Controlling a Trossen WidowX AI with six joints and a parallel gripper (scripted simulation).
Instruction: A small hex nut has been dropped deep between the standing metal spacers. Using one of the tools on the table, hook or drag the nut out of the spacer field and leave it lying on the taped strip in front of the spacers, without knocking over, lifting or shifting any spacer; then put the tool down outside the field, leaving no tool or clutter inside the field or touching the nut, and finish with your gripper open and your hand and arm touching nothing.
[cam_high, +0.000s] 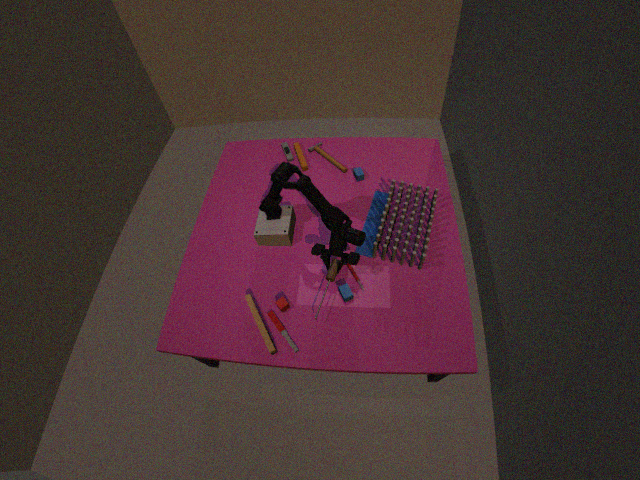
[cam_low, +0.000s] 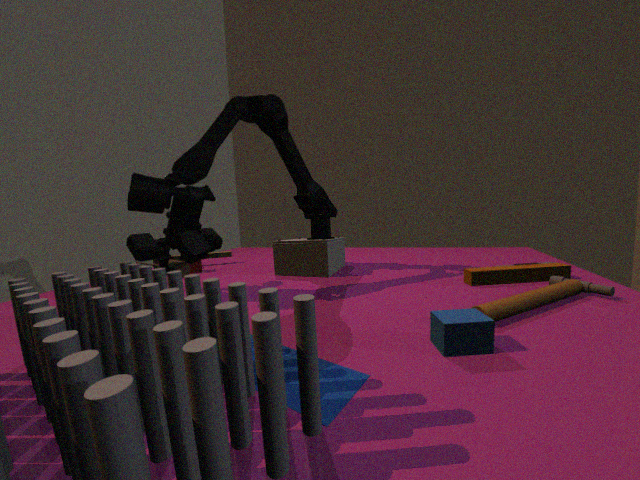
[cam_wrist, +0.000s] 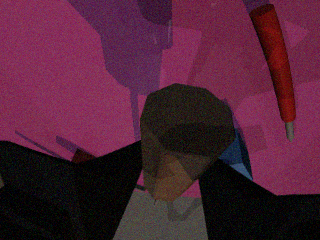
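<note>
My gripper (cam_high: 334, 262) (cam_wrist: 173, 151) is shut on the wooden handle (cam_high: 332, 271) (cam_wrist: 187, 112) of a tool with a long thin metal shaft. The shaft (cam_high: 322, 302) slants down toward the table's front edge, with its shadow apart from it. Gripper and tool are above the table, outside the spacer field, to its front left in the top view. The standing metal spacers (cam_high: 391, 183) (cam_low: 308, 356) form a dense upright grid at the right. The blue taped strip (cam_high: 370, 236) (cam_low: 310, 384) lies along their left side. The hex nut cannot be made out.
A red-handled tool (cam_high: 353, 271) (cam_wrist: 280, 65) and a blue block (cam_high: 345, 292) lie near the gripper. A wooden bar (cam_high: 260, 321), a red block (cam_high: 282, 303) and a red-handled tool with a pale blade (cam_high: 277, 321) lie front left. A hammer (cam_high: 331, 158), an orange bar (cam_high: 300, 156) and another blue block (cam_high: 358, 174) lie behind.
</note>
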